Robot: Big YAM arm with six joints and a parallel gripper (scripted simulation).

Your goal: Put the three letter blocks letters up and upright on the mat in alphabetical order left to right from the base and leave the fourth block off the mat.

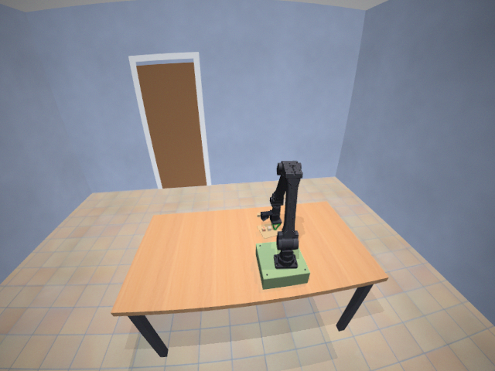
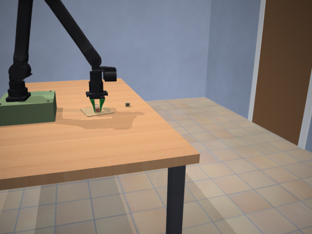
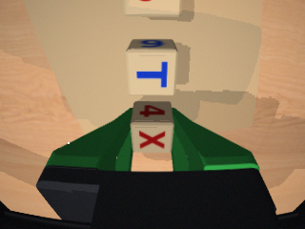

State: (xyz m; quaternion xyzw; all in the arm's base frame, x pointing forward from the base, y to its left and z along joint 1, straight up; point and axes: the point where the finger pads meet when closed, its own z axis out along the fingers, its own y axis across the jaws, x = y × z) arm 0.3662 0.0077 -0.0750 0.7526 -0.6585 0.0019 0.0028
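Note:
My gripper (image 1: 276,226) (image 2: 98,110) (image 3: 152,114) is shut on the X block (image 2: 97,109) (image 3: 152,138), low at the mat's right end as seen from the base; I cannot tell whether its underside touches. The T block (image 1: 269,229) (image 3: 152,72) stands flat on the mat (image 1: 267,235) (image 2: 87,113) (image 3: 219,62), left of the X block with a small gap. Its letter is upright for the base. A third block (image 1: 264,229) (image 3: 152,7) with a red letter, mostly cut off in the wrist view, stands left of it, in line. The fourth block (image 2: 127,104), B on its side, lies off the mat.
The green base box (image 1: 283,275) (image 2: 27,110) stands on the wooden table (image 1: 199,259) (image 2: 113,151), on the near side of the mat. The fourth block is beyond the mat, toward the far table edge. The wrist view shows the mat just past the X block.

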